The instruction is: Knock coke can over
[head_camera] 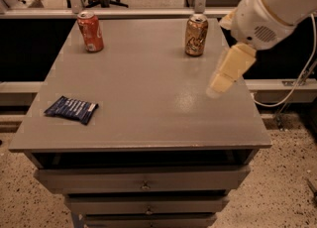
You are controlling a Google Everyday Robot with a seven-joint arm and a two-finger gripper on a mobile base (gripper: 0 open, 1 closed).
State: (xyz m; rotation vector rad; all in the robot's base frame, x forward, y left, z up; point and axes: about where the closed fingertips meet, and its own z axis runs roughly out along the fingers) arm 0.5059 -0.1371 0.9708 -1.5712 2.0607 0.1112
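The coke can (pixel 90 31), red-orange with white lettering and a silver top, stands upright at the far left corner of the grey table (pixel 143 98). My gripper (pixel 218 85), cream-coloured on a white arm, hangs above the table's right side and points down and to the left. It is far to the right of the coke can and just in front and right of a gold-brown can (pixel 196 35). It holds nothing that I can see.
The gold-brown can stands upright at the far right of the table. A dark blue snack packet (pixel 72 109) lies flat near the front left edge. Drawers (pixel 143 185) sit under the tabletop. A rail and chairs are behind the table.
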